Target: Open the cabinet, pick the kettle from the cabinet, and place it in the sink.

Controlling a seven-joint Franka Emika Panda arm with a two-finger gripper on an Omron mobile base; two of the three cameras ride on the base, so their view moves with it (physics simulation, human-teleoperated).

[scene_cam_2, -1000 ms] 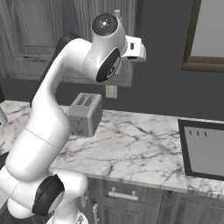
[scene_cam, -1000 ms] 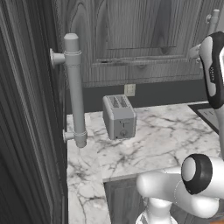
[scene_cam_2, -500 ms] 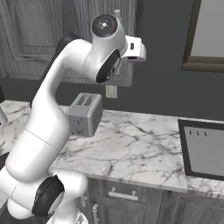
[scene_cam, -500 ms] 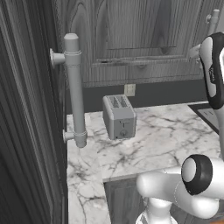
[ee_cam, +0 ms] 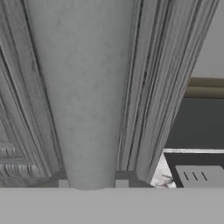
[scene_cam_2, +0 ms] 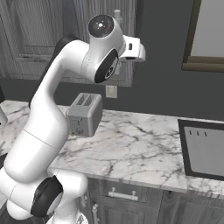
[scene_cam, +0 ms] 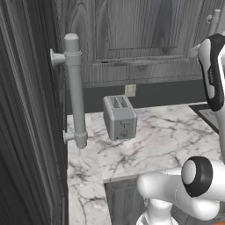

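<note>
Arm shifted slightly, toaster [scene_cam: 119, 117] unmoved vs earlier. Cabinet [ee_cam: 170, 78] handle [ee_cam: 83, 87] close ahead; grip state can't tell.

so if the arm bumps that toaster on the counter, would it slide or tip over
The toaster looks boxy, with a broad flat base, so probably sliding rather than tipping. The marble counter looks smooth, so a shove likely moves it easily. Its weight can't be judged.
</note>
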